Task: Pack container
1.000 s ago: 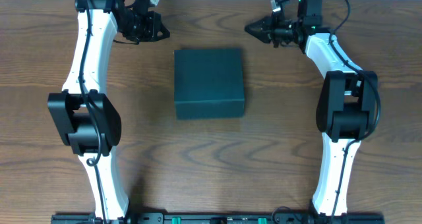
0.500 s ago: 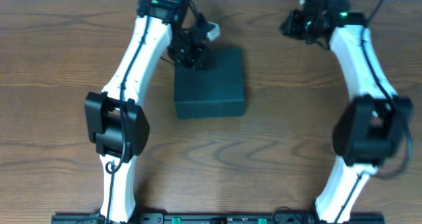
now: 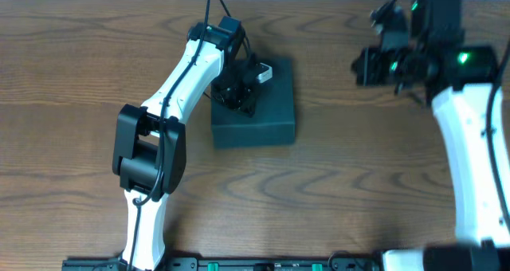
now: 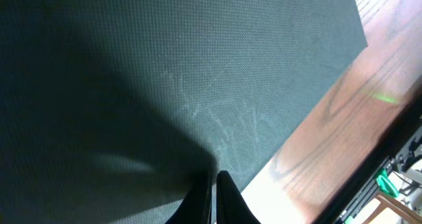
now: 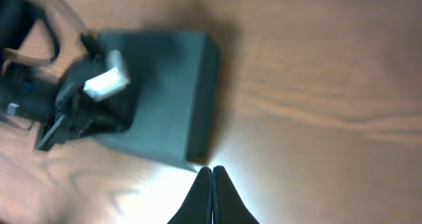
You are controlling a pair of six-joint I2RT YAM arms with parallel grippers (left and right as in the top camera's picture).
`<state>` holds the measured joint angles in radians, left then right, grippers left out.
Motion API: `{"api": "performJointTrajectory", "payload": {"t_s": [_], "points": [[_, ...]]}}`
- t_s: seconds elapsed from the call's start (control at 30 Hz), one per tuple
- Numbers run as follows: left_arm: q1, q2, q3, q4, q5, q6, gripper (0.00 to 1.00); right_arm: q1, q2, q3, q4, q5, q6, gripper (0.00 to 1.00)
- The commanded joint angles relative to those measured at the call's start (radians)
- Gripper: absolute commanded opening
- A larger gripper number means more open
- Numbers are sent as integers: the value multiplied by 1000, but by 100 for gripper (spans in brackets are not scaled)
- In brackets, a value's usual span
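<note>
The left gripper (image 4: 214, 197) has its two dark fingers drawn together, with only a thin slit between them and nothing held. It points down at the flat lid of the container (image 4: 165, 72), close above the lid's near part. Whether the tips actually touch the lid cannot be told. In the left wrist view the teal-green lid fills nearly the whole picture, with faint scuffs on it, and a strip of the brown wooden table (image 4: 369, 112) runs along one edge. From overhead, the left arm (image 3: 187, 72) reaches in from the near left and leans across the box's far-left corner.

The container lies in the middle of the table, a little toward the far side, with its lid down. It looks almost square, so no long axis stands out. Its sides run in line with the table's edges, and its near wall faces the robot. Which side carries the hinge cannot be made out.

The right gripper (image 5: 212, 188) is likewise pinched closed and empty. It hangs blurred over bare wood, well apart from the box on its right and toward the far edge.
</note>
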<state>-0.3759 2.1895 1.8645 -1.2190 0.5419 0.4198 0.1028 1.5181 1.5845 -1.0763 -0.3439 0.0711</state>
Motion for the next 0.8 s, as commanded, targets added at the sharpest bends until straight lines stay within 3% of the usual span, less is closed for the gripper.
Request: {"api": "performJointTrajectory", "payload": {"t_s": [0.0,0.17,0.37,0.5,0.77], "points": [[-15,-15,-53,27,-21,10,6,85,-124,-222,74,7,18,2],[-19,-15,-76,38,-21,6,6,200,-222,-612,338,3,179,2],[-19,-15,-76,39,-21,2,6,349,-209,-952,856,56,379,2],[-19,-15,-76,38,-21,-9,6,407,-180,-1048,1084,228,456,2],[-19,-15,-76,36,-21,-9,6,415,90,-1049,1407,232,502,2]]}}
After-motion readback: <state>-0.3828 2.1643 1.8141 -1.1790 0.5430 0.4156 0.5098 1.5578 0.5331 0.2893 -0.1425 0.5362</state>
